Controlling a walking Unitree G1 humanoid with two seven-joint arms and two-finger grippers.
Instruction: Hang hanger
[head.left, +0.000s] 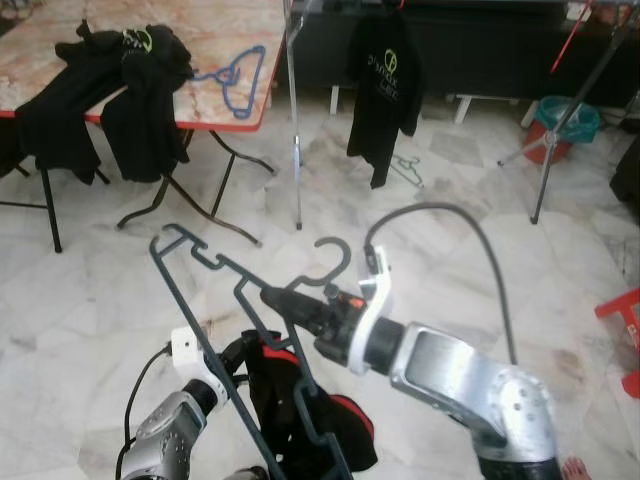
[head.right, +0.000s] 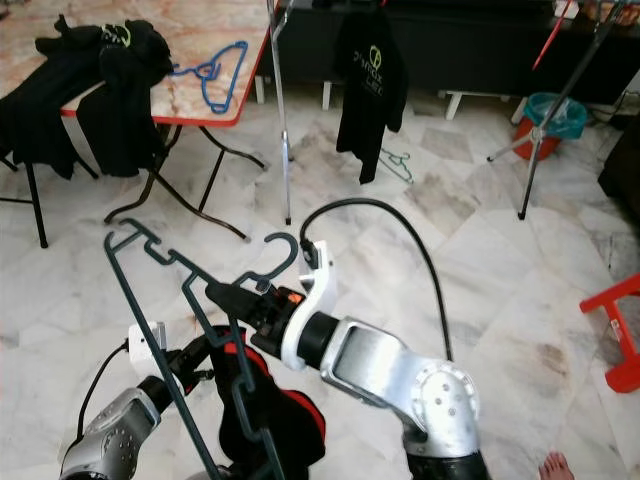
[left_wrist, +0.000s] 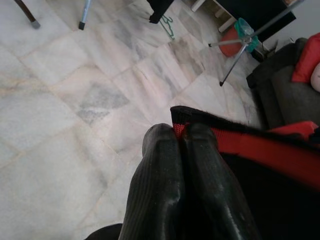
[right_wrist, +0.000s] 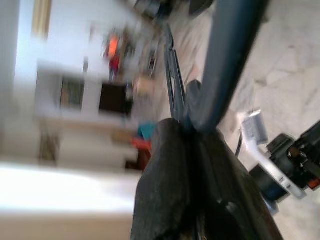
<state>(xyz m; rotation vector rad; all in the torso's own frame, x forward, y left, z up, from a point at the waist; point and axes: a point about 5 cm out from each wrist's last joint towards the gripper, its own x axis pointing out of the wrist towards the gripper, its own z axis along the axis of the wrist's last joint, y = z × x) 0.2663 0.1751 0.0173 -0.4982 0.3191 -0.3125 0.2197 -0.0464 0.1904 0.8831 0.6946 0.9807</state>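
Hanger, dark teal plastic, w/ hook curling upward: is being gripped by right gripper at the neck just below the hook, jaws pinched tight on the bar. Frame is being held tilted, one shoulder up and away from the jaws twd the table, lower bar slanting down past them twd the robot's body. In right wrist view the fingers are being pressed together w/ the teal bar rising out between the tips; background blurred.

Garment, black w/ red trim: is being pinched at its red edge by left gripper, jaws closed on the cloth, no gap visible. Garment is hanging directly below right jaws, apart from the hanger above it; it is not threaded on the frame.

Table, marble-look top, red edge, folding legs: well beyond both jaws, to their left. Being carried on it: black clothes draped over the edge, blue hanger lying flat beside them.

Rack pole, metal, upright: beyond right jaws, w/ black T-shirt hanging just right of it.

Floor, pale marble tile: being crossed by tripod legs and a small green hanger lying under the T-shirt.
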